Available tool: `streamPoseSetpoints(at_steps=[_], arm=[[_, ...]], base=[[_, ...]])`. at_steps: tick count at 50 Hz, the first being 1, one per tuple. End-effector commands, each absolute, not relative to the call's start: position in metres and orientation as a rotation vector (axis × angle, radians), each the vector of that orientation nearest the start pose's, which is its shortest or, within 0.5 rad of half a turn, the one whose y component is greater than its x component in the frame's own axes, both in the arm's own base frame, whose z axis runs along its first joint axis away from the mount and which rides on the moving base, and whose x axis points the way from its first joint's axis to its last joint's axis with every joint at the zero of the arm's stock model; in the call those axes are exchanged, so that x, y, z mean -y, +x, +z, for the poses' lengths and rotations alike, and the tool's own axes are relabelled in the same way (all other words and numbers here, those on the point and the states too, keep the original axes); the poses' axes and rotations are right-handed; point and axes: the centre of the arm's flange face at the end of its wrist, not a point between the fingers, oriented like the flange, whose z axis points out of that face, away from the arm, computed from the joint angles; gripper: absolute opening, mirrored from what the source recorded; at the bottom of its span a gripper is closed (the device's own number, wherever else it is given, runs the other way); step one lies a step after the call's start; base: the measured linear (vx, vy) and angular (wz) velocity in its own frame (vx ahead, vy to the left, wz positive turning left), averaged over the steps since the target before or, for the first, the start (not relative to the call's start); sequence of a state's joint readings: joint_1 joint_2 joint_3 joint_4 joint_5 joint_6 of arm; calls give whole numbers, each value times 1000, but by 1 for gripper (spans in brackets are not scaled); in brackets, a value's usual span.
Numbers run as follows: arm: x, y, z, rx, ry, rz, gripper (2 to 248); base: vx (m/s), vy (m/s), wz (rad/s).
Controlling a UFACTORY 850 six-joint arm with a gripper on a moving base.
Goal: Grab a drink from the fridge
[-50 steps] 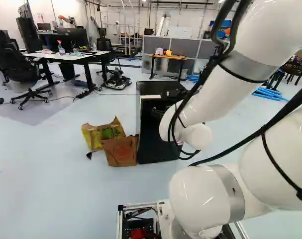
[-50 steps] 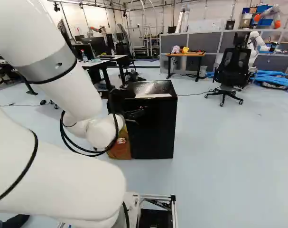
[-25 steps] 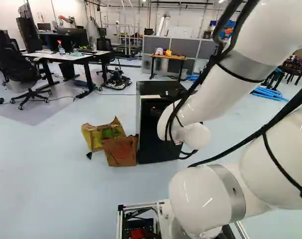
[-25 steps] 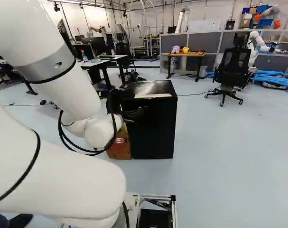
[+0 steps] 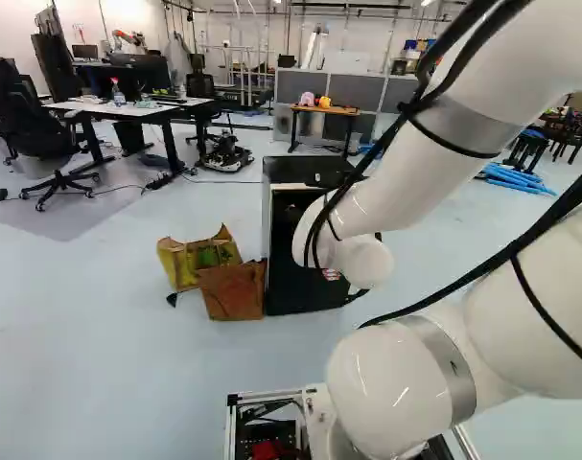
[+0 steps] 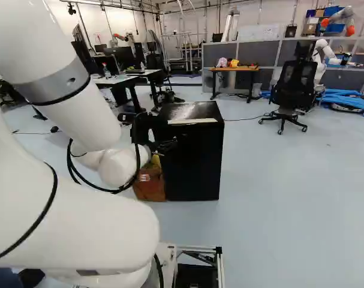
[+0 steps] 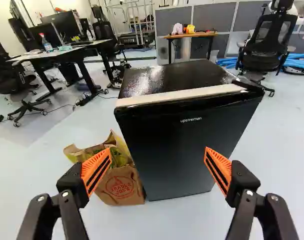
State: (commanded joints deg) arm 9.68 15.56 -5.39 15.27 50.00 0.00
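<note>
My gripper (image 6: 168, 145) shows dark against the front of the black fridge (image 6: 192, 159) in the right base view, mostly behind the arm's white wrist. The wrist view has the gripper (image 7: 156, 162) open, its orange-padded fingers wide apart with nothing between them. Ahead of them stands the fridge (image 7: 184, 145), upright on the floor with its door closed, so the inside is hidden. A pale strip runs along its top front edge. The arm partly covers the fridge (image 5: 295, 278) in the left base view.
Paper bags (image 7: 122, 186) stand on the floor against the fridge's side. Farther off are a white desk (image 5: 128, 107), an office chair (image 6: 292, 84), a wooden-topped table (image 6: 234, 69) and blue tubing (image 6: 349, 99). Another robot (image 6: 319, 57) stands at the back.
The arm's wrist has shifted somewhat leftward in both base views, carrying the gripper along and covering more of the fridge's front in the left one. The base and fridge have stayed put.
</note>
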Motion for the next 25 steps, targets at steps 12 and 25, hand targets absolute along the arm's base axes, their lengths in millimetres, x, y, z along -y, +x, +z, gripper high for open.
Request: streamPoseSetpoints(at_steps=[12, 25], arm=[[-36, 269, 365, -252, -2532, -1777, 247], [-44, 267, 364, -336, -2530, -1758, 247]], base=[[0, 0, 0], [0, 0, 0]])
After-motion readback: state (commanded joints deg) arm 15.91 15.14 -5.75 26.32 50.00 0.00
